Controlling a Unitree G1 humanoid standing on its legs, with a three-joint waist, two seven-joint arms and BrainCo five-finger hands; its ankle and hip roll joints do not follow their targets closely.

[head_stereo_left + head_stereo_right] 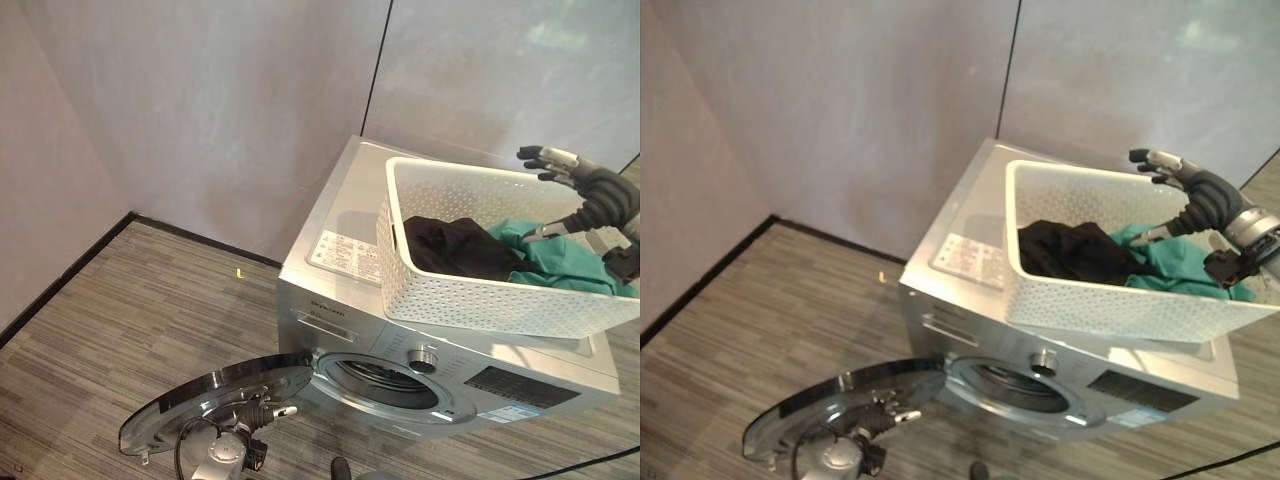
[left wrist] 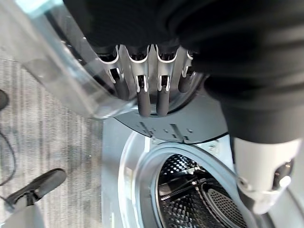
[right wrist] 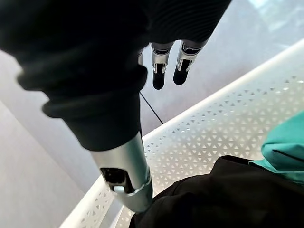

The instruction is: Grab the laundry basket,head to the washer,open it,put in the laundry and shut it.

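White basket [image 1: 480, 290] overhangs washer [image 1: 330, 300] edge — right hand [image 1: 560, 165] relaxed above clothes [image 1: 460, 250]; left hand [image 2: 147, 90] straight-fingered at door [image 1: 215, 395].

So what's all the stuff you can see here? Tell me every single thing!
Washing machine: one, silver, on the floor by the wall.
Washer door: one, round, glass and chrome, swung open at the machine's front.
Drum: one, shiny metal with holes, inside the open machine.
Laundry basket: one, white, on top of the machine.
Black garment: one, in the basket.
Teal garment: one, in the basket beside the black one.
Floor: grey striped.
Left hand: fingers straight, at the open door.
Right hand: open, above the basket.
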